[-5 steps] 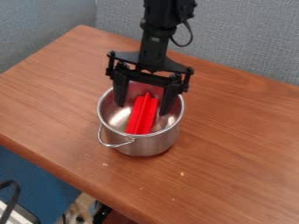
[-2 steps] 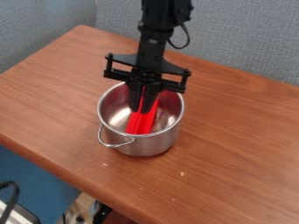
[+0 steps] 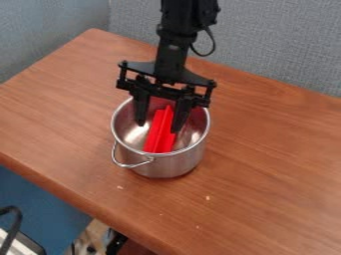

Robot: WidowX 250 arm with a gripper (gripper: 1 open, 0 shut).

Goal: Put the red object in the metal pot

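Red obj (image 3: 162,131), smooth plastic, long & narrow w/ a ridge, is resting in the metal pot (image 3: 160,159), leaning up toward the far wall. Pot is shining, round, straight-sided stainless w/ rolled rim & thin wire handle (image 3: 131,161). Blk gripper (image 3: 162,116) is hanging over/in the pot, fingers spread apart either side of red obj, not clamping it. No readable writing showing. Table (image 3: 253,164) is showing brown wood grain; gray textured partition (image 3: 286,40) is standing behind.
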